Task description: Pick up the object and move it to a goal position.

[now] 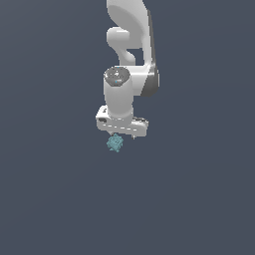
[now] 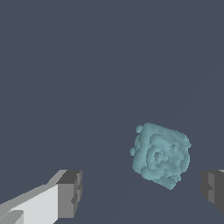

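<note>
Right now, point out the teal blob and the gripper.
teal blob (image 2: 161, 155), wrist view, middle of its bumpy face
teal blob (image 1: 115, 143), exterior view, its centre
gripper (image 2: 142, 192), wrist view, gap midway between the fingertips

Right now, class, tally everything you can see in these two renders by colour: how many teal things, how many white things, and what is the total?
Teal: 1, the lumpy object lying between the open fingers.
White: 1, the robot arm with its gripper, whose fingertips are grey.
Total: 2
</note>
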`<act>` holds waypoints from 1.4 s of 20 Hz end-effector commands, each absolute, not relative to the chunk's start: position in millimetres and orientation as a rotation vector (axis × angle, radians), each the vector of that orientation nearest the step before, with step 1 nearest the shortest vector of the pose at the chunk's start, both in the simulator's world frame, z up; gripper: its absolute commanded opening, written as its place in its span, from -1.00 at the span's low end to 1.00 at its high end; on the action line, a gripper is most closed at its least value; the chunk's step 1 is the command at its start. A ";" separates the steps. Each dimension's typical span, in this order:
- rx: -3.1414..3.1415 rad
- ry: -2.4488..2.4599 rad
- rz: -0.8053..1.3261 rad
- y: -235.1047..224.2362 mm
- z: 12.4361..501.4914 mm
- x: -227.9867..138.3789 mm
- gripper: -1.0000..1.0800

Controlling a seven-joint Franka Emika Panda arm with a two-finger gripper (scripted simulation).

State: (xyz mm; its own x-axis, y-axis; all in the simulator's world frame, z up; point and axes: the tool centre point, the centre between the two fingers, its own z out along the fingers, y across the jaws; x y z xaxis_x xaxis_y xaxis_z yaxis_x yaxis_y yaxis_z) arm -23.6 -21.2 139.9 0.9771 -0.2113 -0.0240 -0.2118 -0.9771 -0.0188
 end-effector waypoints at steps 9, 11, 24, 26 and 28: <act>-3.062 0.687 0.005 -58.0 105.9 -44.1 0.92; -3.057 0.718 0.002 -61.2 103.1 -46.1 0.92; -3.054 0.737 0.001 -63.3 80.0 -48.4 0.92; -3.053 0.740 0.001 -63.5 69.4 -48.8 0.92; -3.053 0.741 0.000 -63.6 60.9 -49.0 0.92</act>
